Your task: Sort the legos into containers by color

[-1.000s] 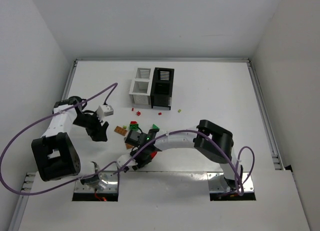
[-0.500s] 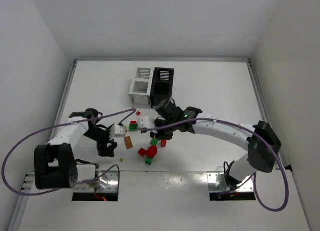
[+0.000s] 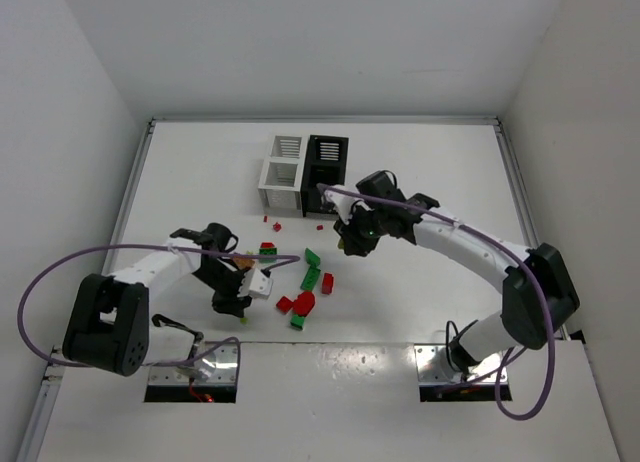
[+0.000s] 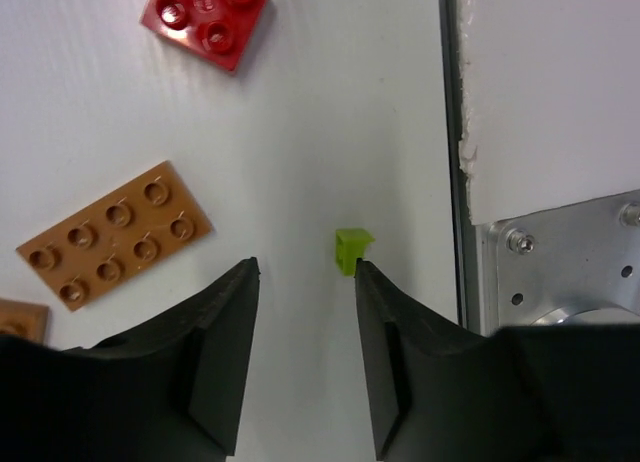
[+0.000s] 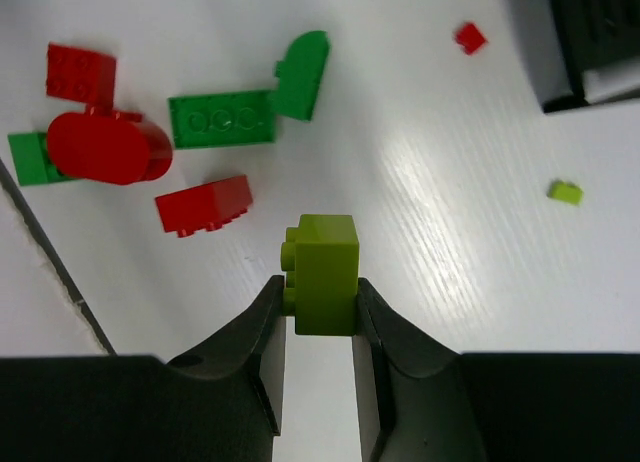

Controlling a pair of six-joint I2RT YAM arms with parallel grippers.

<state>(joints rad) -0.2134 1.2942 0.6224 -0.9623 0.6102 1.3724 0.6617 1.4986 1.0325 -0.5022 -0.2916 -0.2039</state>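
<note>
Right gripper: fingers clamped on yellow-green brick, held near black bin. Left gripper: fingers apart, empty, tiny yellow-green piece beside one tip, well apart from black bin.

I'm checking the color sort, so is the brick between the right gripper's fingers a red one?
No, the right wrist view shows the right gripper shut on a yellow-green brick.
</note>
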